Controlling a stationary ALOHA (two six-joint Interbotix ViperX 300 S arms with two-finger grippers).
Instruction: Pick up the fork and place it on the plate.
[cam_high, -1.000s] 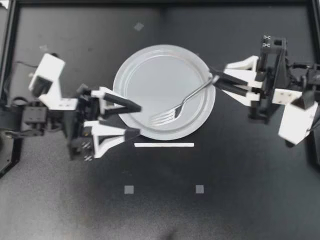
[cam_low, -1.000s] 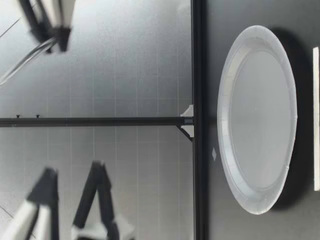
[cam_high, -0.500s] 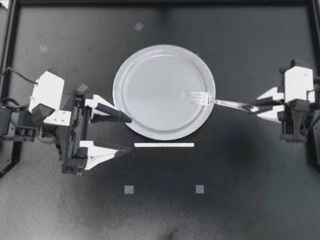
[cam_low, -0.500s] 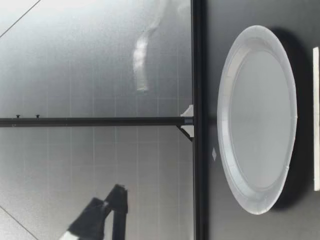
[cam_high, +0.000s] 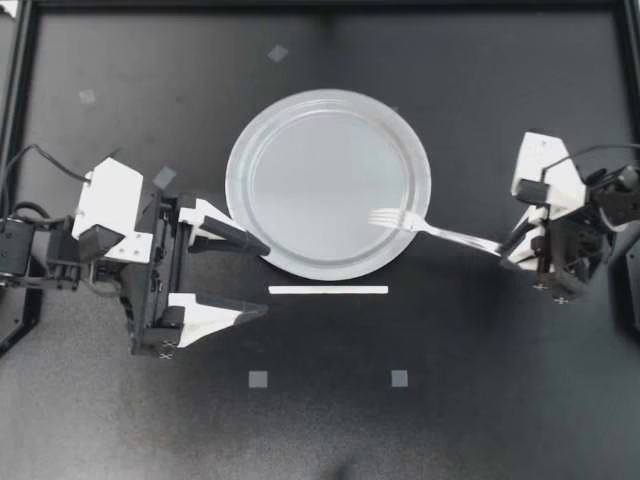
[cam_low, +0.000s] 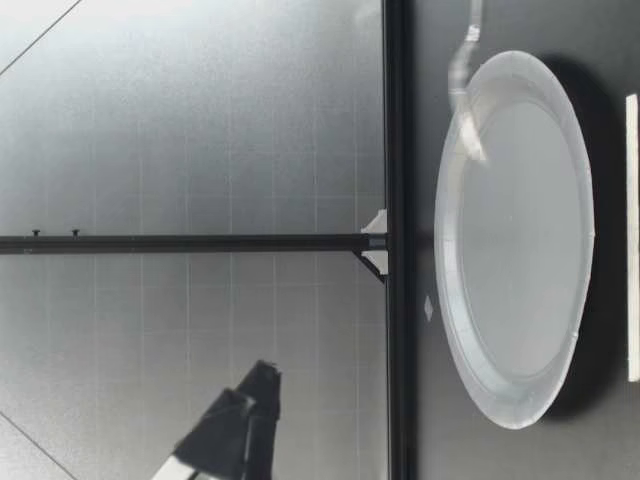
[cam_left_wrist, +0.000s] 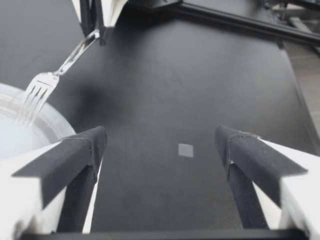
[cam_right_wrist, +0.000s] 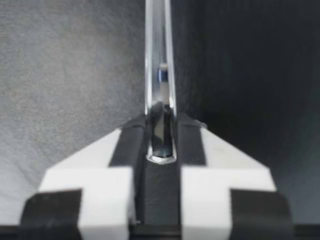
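My right gripper (cam_high: 505, 247), at the frame's right, is clenched on the fork (cam_high: 430, 228) handle, with the tines over the plate (cam_high: 300, 170) rim's lower right. My left gripper (cam_high: 262, 277), at the plate's lower left, is released.

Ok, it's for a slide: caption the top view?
Right gripper holds the fork by its handle, tines over the plate; left gripper open beside it.

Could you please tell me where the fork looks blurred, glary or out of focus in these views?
Low view: the fork is a smeared, see-through streak at the rim of the plate. Right wrist view: its handle, clamped in my right end effector, shows bright glints. Left wrist view: tines distinct, slightly soft. Top view: fork blurred.
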